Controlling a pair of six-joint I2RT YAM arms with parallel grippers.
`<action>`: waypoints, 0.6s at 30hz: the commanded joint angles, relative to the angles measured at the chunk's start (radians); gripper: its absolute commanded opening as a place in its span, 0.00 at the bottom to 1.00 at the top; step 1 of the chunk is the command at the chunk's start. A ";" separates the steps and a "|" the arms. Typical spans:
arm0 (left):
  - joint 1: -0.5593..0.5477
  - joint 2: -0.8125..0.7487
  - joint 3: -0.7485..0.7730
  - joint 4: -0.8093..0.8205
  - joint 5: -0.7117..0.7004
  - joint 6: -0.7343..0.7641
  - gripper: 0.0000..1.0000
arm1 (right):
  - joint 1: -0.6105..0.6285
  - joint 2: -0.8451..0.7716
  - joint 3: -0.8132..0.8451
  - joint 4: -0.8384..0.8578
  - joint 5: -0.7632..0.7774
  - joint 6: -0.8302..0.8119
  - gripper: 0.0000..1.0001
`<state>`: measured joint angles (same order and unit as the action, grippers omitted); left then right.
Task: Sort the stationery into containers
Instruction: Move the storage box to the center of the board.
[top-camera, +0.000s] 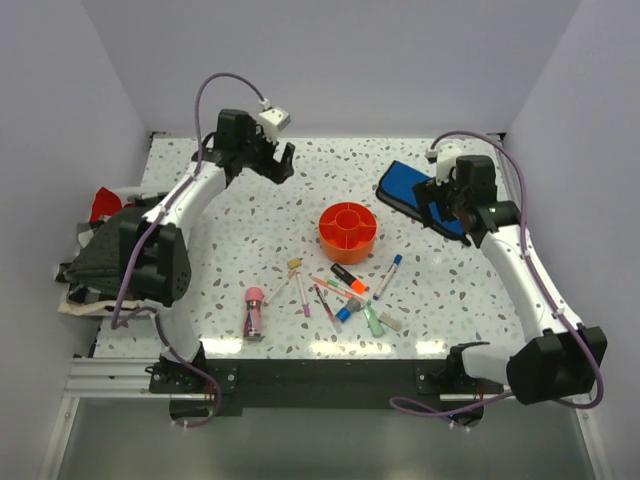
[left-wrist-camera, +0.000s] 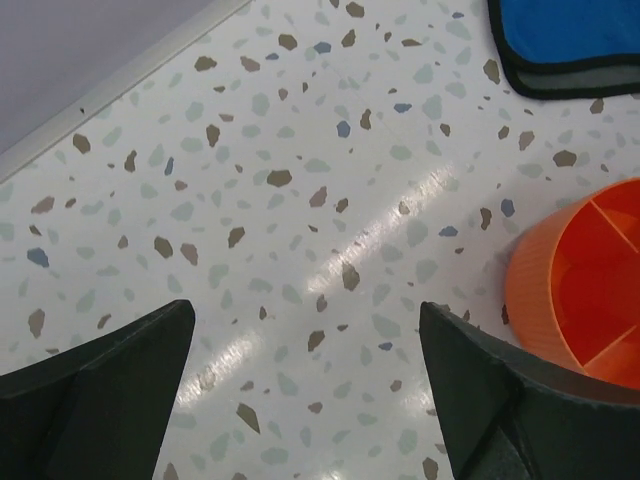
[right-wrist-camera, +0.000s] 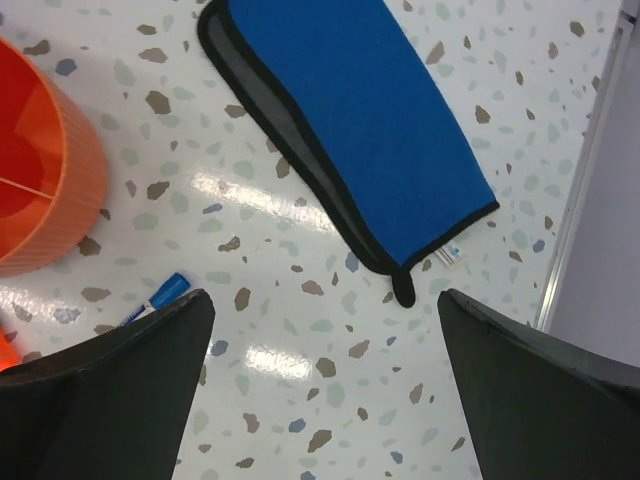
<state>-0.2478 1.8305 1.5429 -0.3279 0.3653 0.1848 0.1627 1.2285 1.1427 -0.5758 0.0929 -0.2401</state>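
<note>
The round orange caddy stands mid-table; it also shows in the left wrist view and the right wrist view. Pens and markers lie scattered in front of it: an orange marker, a blue-capped pen whose cap shows in the right wrist view, pink pens, a green marker, beige erasers, and a pink-capped glue tube. My left gripper is open and empty, raised at the back left. My right gripper is open and empty over the blue pouch.
A blue pouch with black edging lies at the back right, also in the right wrist view. A dark bag and red cloth sit at the table's left edge. White walls close the back and sides.
</note>
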 joint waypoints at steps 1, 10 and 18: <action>-0.018 0.120 0.221 -0.131 0.070 0.041 0.97 | 0.001 0.067 0.129 0.036 -0.186 -0.077 0.99; -0.108 0.252 0.456 -0.291 0.040 0.154 0.76 | 0.003 0.273 0.307 0.004 -0.280 0.133 0.96; -0.163 0.294 0.482 -0.362 0.090 0.173 0.66 | 0.001 0.308 0.310 0.016 -0.277 0.128 0.96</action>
<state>-0.3870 2.1101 1.9846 -0.6201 0.4164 0.3199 0.1635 1.5497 1.4147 -0.5701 -0.1612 -0.1352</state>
